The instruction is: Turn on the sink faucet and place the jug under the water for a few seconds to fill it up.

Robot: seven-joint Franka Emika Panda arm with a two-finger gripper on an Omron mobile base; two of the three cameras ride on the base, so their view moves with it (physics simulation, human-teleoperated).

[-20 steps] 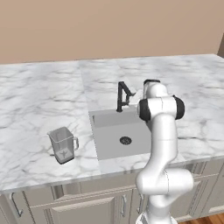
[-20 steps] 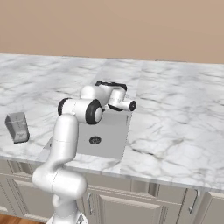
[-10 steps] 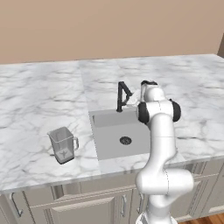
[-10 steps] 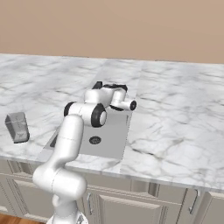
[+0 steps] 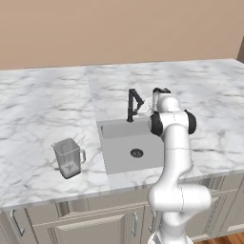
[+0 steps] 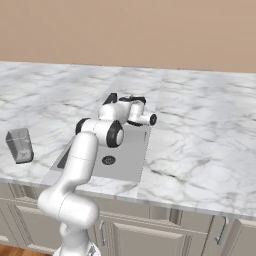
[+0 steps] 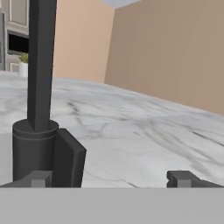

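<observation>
Kitchen interior, rendered. Wall [image 5: 119, 28]: plain tan, unbroken behind the counter; a second tan wall meets it at a corner in the hand view. Countertop [image 5: 38, 105]: white marble with grey veins, running the full width. Cabinets [image 5: 105, 224]: pale grey panelled doors with slim bar handles beneath the counter. Floor [image 5: 224, 238]: a sliver at the lower corner, seemingly wood-toned. Light: even, soft, no hard shadows.

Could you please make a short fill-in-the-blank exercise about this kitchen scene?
1. The jug stands on the ____, not in the sink.
2. The claw is ____, holding nothing.
3. In the hand view, the faucet is close to the ____ finger.
4. The faucet's colour is ____.

Missing words: countertop; open; left; black
</observation>
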